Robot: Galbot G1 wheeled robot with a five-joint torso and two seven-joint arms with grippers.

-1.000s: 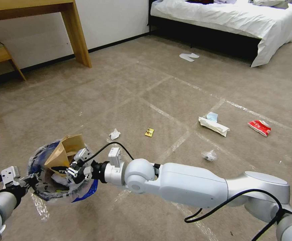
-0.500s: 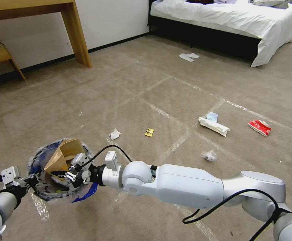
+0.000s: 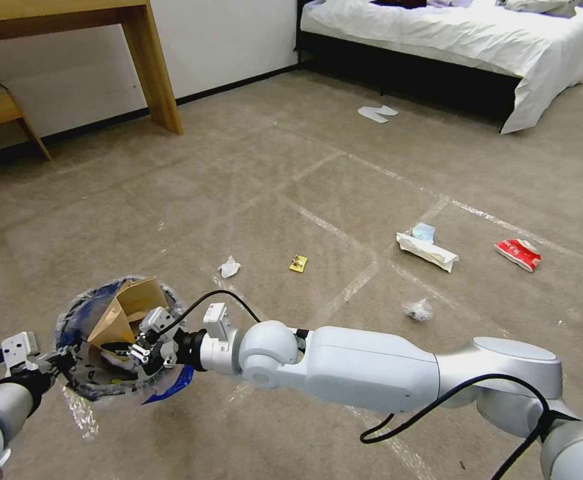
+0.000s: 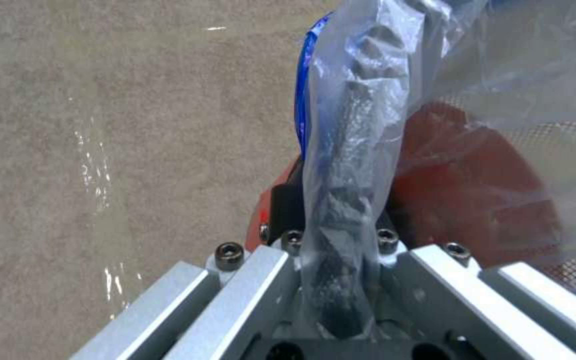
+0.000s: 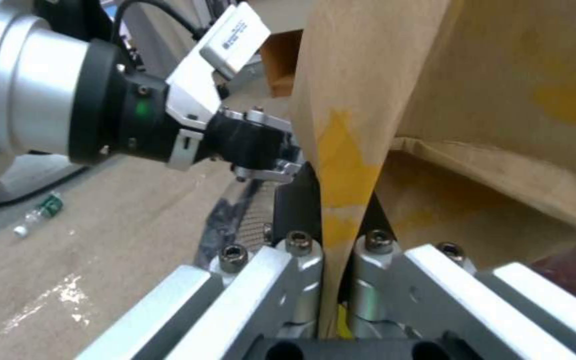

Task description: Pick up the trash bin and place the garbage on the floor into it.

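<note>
Right gripper is pinching an edge of the brown paper bag, which is sitting partway down in the trash bin, while the left gripper is clamping the rim and liner. Honestly the bag is looking too big, so it could be springing back out or tugging the liner loose. Farther out, the tissue, yellow wrapper, white packet and red-white packet are lying on the carpet.

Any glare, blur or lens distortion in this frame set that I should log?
Head view: wide-angle bend at the edges, glare off shiny strips on the carpet. Left wrist view: clear plastic bag clamped in the left end effector veils the red trash bin; carpet soft. Right wrist view: brown paper bag in the right end effector is soft; warm cast.
</note>
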